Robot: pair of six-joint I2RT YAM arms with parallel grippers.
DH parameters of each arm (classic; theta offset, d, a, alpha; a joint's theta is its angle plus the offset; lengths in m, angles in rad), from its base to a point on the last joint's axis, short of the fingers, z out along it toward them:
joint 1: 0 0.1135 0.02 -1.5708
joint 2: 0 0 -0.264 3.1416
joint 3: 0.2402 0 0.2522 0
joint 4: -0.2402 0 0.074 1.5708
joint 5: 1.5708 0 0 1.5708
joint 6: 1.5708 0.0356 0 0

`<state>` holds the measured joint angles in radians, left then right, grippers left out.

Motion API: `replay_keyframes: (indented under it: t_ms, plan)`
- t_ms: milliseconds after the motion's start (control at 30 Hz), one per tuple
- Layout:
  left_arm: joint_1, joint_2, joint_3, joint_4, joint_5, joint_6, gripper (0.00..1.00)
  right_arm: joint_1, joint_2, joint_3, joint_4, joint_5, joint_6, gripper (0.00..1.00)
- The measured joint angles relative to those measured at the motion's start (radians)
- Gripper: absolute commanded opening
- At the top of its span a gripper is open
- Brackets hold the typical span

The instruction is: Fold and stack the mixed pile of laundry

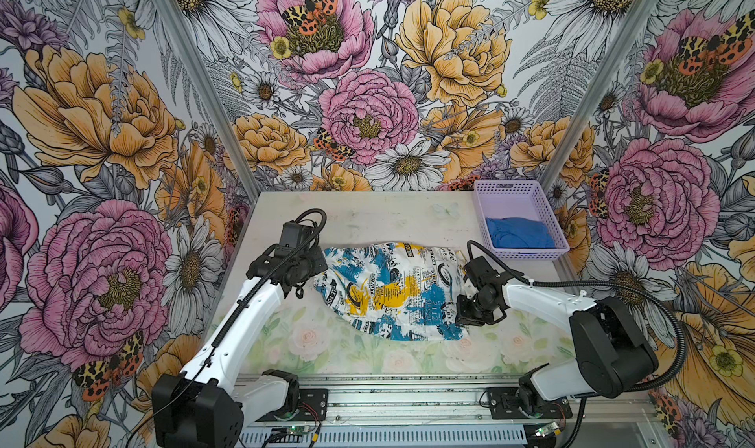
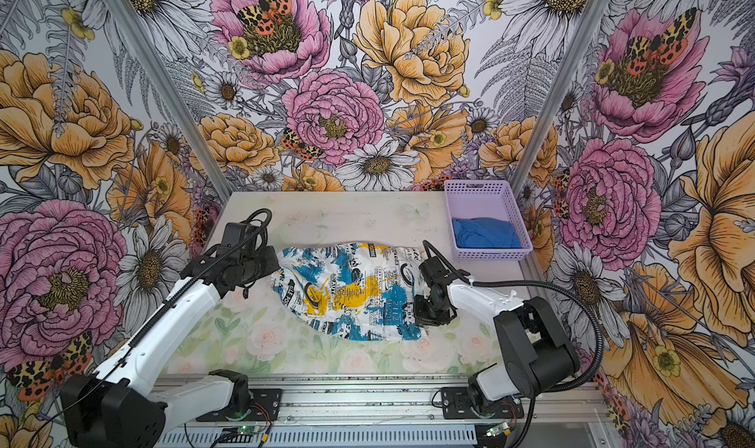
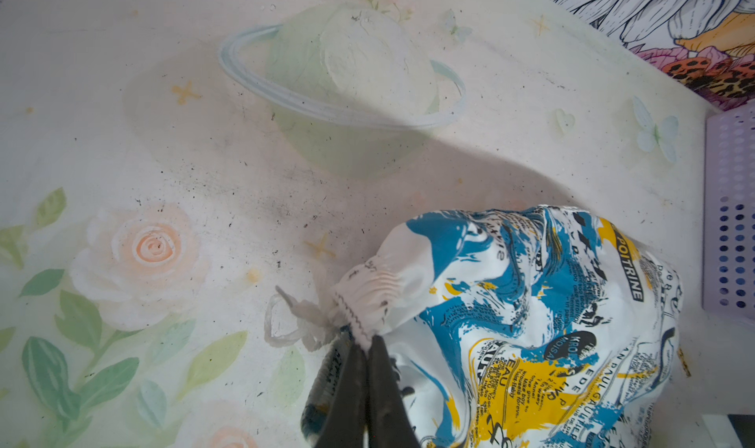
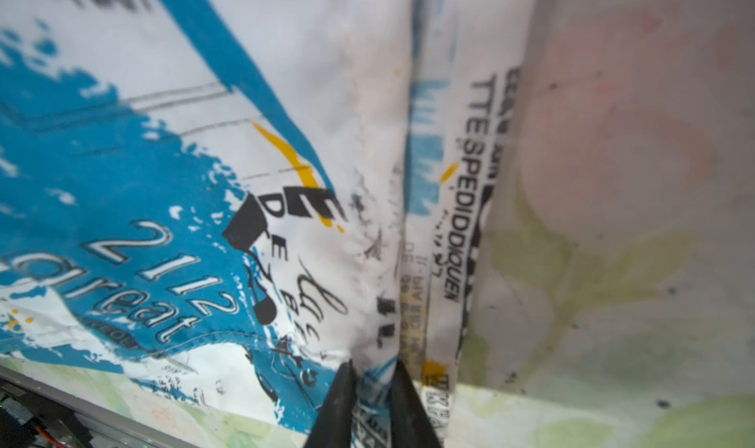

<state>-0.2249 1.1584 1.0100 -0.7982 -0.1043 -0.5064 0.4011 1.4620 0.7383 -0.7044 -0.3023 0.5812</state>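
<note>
1. Left wrist view: left hand (image 3: 367,340) is clamped on the gathered end of the white newspaper-print garment with blue and yellow splashes (image 3: 531,323).
2. Right hand (image 4: 372,365) pinches the opposite hem, probably to stretch the garment flat on the bench (image 1: 367,217).
3. The plain royal blue T-shirt (image 1: 519,233) lies in the lavender perforated plastic basket (image 1: 506,185).

The printed garment (image 2: 351,291) is lying on the table (image 2: 347,217) between the left gripper (image 2: 277,271) and the right gripper (image 2: 421,315), while the blue T-shirt (image 2: 484,233) is sitting in the basket (image 2: 476,185).
</note>
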Motion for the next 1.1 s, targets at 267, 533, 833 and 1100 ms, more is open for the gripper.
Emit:
replay_keyframes:
  t_ms: [267, 533, 833, 1100]
  plan:
    - [0.007, 0.000, -0.018, 0.006, 0.011, 0.000, 0.00, -0.005, -0.108, 0.036, -0.065, -0.026, 0.031, 0.00]
    - [0.032, 0.053, -0.049, 0.036, 0.057, 0.020, 0.34, -0.171, -0.232, 0.309, -0.187, -0.063, 0.023, 0.00]
    - [0.037, 0.060, -0.054, 0.084, 0.104, 0.058, 0.81, -0.286, -0.031, 0.607, -0.238, -0.080, -0.020, 0.00]
    - [-0.167, -0.197, -0.184, 0.077, 0.060, -0.014, 0.85, -0.336, 0.130, 0.734, -0.249, -0.077, -0.025, 0.00]
